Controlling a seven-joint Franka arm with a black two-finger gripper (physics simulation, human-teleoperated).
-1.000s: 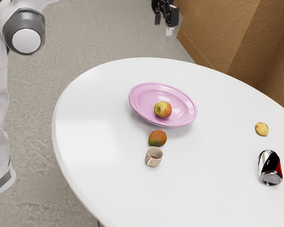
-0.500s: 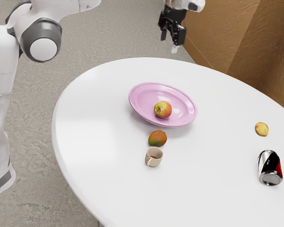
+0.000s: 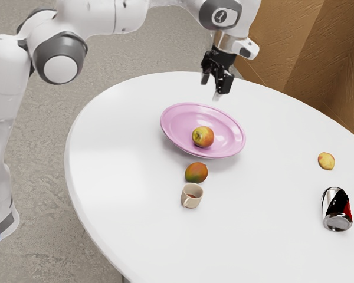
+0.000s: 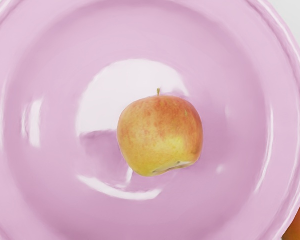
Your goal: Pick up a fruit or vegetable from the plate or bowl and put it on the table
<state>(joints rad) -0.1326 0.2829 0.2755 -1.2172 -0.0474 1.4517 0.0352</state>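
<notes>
The gripper (image 3: 211, 87) is raised above the pink plate (image 3: 174, 135), its 2 fingers spread apart with nothing gripped. 1 apple (image 3: 203, 137) rests inside the plate, apart from its rim. The plate sits inward of the round table's (image 3: 259, 224) far edge in the exterior view. 1 mango (image 3: 196, 173) lies just beside the rim, near 1 cup (image 3: 192, 196). A wide span of tabletop separates the plate from 1 yellow fruit (image 3: 326, 161) and 1 can (image 3: 336, 209), toward the exterior view's right.
</notes>
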